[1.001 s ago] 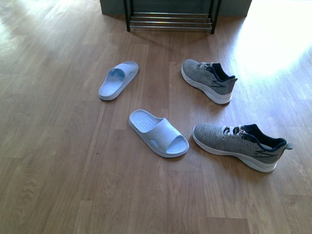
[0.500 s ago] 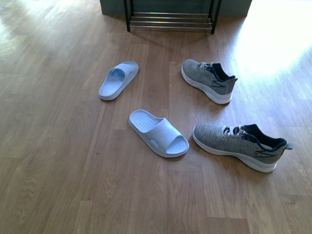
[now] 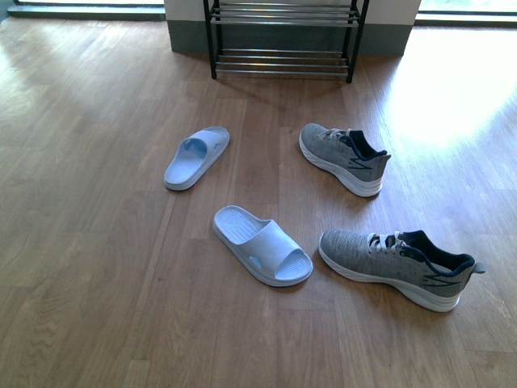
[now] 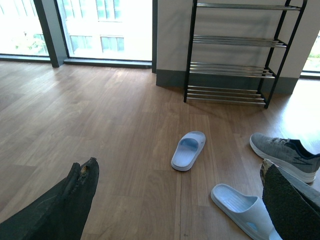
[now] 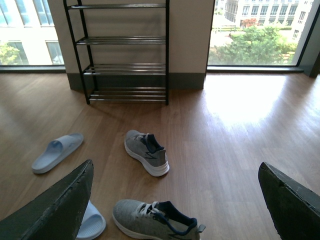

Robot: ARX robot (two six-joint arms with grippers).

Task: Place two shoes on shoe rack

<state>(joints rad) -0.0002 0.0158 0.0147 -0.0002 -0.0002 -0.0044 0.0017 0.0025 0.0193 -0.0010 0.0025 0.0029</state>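
Front view shows more of the shoe rack (image 3: 282, 63) than before.

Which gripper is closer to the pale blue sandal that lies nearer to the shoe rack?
Left, probably. The left gripper faces that sandal, which lies straight ahead of it on the floor. For the right gripper, it lies off towards the robot's left, not ahead.

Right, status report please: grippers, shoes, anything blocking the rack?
Left gripper open, right gripper open, both empty. Grey sneakers and pale blue slides all on the wooden floor, none on shoe rack. Nothing blocking it.
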